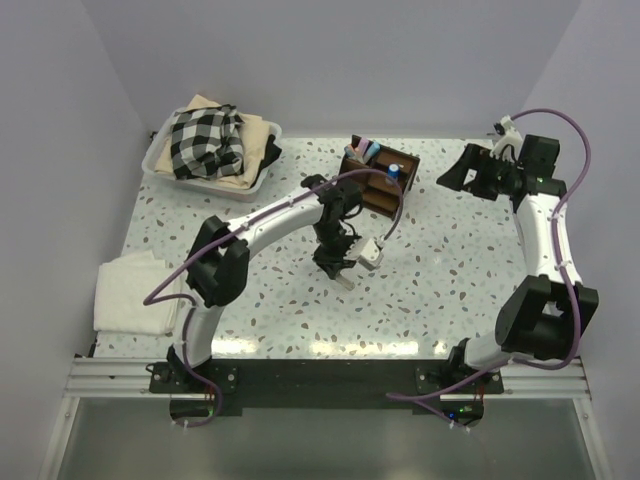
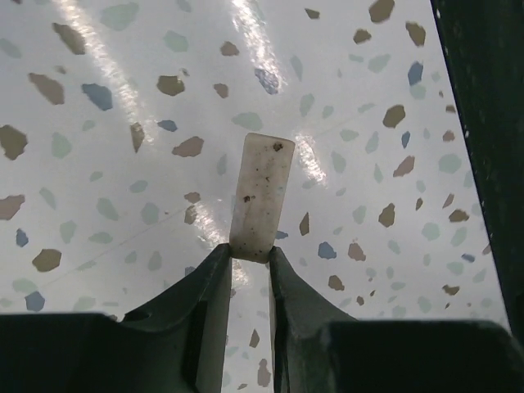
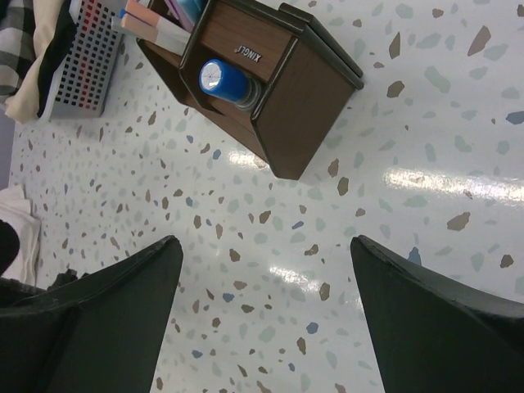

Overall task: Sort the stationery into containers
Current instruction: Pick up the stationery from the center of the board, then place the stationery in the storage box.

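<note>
The speckled terrazzo table (image 1: 470, 270) fills the view. The left gripper (image 2: 250, 254) pinches the near end of the beige eraser (image 2: 262, 192), probably to carry it to the wooden organizer (image 1: 380, 175) at one o'clock. The right gripper (image 3: 266, 241) hovers near the organizer, fingers wide.

We see a robotics lab test cell. Around the wooden desk organizer (image 1: 385, 185) spreads a speckled, terrazzo-patterned table (image 1: 300, 300). Bare pale walls (image 1: 330, 60) box it in behind the organizer and to both sides of it. Nearer us than the organizer, 2 cabled arms, the left arm (image 1: 268, 223) and the right arm (image 1: 542, 232), are bolted to an aluminium rail (image 1: 105, 380).
</note>
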{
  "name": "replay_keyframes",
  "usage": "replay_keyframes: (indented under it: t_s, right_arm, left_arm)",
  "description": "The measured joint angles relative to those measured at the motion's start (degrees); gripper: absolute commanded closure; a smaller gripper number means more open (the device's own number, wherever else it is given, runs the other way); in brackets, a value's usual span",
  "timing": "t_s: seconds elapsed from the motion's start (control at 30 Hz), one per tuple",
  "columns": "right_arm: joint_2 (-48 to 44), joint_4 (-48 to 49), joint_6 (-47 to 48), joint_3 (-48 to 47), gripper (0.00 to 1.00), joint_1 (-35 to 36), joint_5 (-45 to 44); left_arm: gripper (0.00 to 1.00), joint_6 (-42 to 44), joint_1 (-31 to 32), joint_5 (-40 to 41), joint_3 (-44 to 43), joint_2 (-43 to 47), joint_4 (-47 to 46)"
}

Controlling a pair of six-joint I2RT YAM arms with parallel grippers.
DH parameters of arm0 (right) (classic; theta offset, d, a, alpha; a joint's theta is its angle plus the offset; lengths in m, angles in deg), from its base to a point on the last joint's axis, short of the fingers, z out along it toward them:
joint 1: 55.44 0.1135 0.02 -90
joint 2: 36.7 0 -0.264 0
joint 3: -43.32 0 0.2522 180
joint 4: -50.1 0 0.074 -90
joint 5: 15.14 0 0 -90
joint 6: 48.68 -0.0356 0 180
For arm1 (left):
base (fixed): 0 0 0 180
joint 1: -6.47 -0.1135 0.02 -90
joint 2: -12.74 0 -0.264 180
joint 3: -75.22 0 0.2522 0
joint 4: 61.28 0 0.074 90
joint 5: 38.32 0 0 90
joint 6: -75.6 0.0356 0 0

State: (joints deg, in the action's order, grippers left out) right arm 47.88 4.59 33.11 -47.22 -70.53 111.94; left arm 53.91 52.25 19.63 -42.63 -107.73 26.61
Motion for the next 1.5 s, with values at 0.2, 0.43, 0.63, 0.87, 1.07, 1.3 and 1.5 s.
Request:
replay_keyframes:
  t_s: [0.2, 0.43, 0.63, 0.87, 1.07, 1.3, 1.5]
  right_arm:
    - [0.5, 0.24, -1.07, 0.0, 0.13, 0.0, -0.11]
    - [-3.32, 5.55, -2.89, 3.02, 0.13, 0.0, -6.27]
    - [-13.33, 11.37, -3.04, 6.4, 0.12, 0.0, -14.16]
    - [-14.69, 11.91, -2.34, 6.43, 0.13, -0.04, -17.09]
    - [-14.91, 12.02, -2.34, 6.43, 0.13, -0.04, -18.05]
    - [-16.02, 12.09, -2.49, 7.08, 0.13, -0.04, -18.58]
    - [-15.96, 12.13, -3.19, 7.1, 0.13, -0.04, -18.64]
  left_arm:
    - [1.0, -22.88, -1.92, -2.27, -4.02, -0.35, -2.91]
    - [1.0, -45.7, -4.94, -1.6, -2.62, -0.17, -14.36]
    - [1.0, -62.55, -5.53, 0.35, -2.69, -0.15, -22.91]
    - [1.0, -75.76, -7.67, -1.22, -5.46, -0.74, -27.82]
    - [1.0, -79.71, -7.87, 0.37, -12.59, -2.64, -29.88]
    - [1.0, -80.28, -7.19, 14.47, -12.09, -2.62, -29.92]
    - [1.0, -83.21, -4.9, 29.27, -12.15, -2.78, -29.11]
